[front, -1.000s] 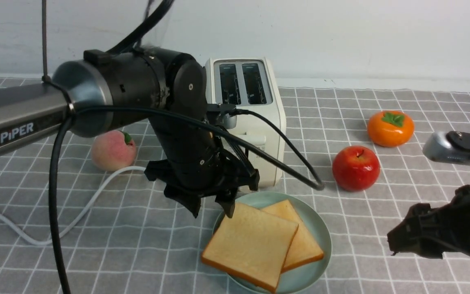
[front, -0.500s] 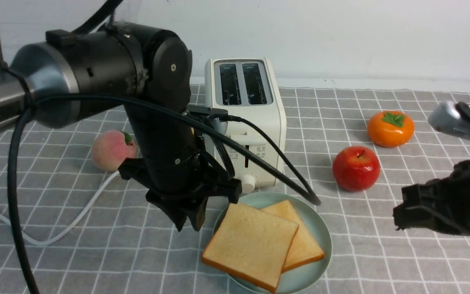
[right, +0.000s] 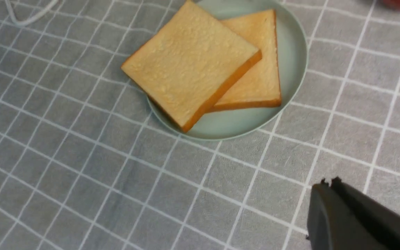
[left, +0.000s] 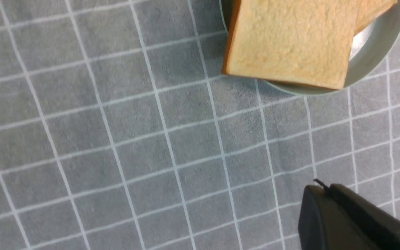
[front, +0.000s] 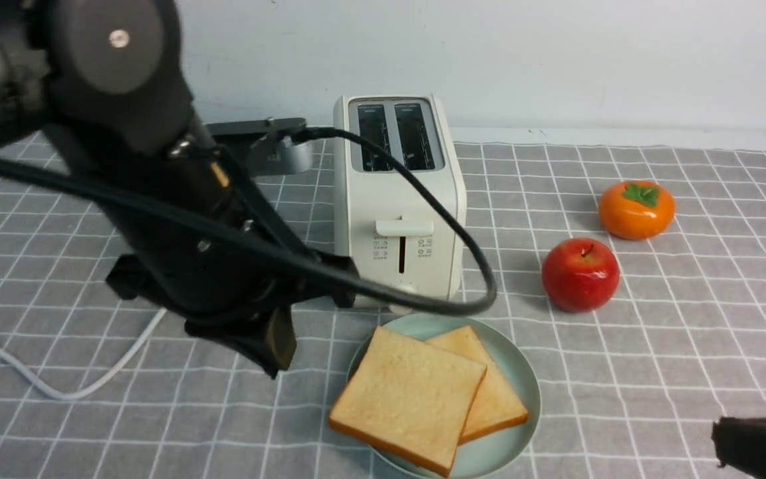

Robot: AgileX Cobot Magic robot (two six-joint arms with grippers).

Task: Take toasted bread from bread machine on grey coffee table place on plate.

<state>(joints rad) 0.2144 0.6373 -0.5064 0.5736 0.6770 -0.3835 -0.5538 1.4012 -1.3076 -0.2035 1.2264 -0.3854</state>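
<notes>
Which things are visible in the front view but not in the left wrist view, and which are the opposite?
Only the front view: the toaster with its two empty slots, its white cord, the red apple, the orange persimmon, and part of the right gripper, at the lower right edge.

Only the left wrist view: no separate object.

Both: the pale green plate, the two toast slices on it, the grey gridded cloth and the shut left gripper.

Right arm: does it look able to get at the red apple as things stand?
Probably yes: the right gripper is shut and would need opening, but only bare gridded cloth seems to lie between it and the apple.
</notes>
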